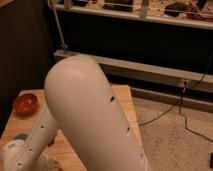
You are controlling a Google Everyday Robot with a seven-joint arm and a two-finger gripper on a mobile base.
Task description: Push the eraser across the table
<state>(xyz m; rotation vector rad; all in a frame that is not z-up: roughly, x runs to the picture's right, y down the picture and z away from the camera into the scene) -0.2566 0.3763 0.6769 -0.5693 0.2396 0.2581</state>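
The robot's white arm [90, 120] fills the middle of the frame, its big upper segment running from centre down to the lower right, a thinner forearm reaching down to the lower left corner. The tool is not visible; it sits somewhere past the lower left edge or behind the arm's own links, low over the bench [122, 100]. It is clenched shut, and nothing shows that it holds anything.

The eraser cannot be seen. It is either hidden behind the arm or lies outside the frame at lower left, so its place on the bench is unknown from here.

For the push, judging from the posture: closed fingers make a good blunt pusher. Keep the tip low, just skimming the wood, meet the eraser squarely on a long side, and drive slowly in one straight line so it slides rather than spins away.

Bench: pale wooden planks, visible at left and in a strip right of the arm. An orange-red bowl [26, 102] stands at the left edge. A small blue thing [21, 136] peeks out by the forearm.

Room: dim. Speckled floor at right with a dark cable [185, 120] trailing across it; a metal rack with rails runs along the top.
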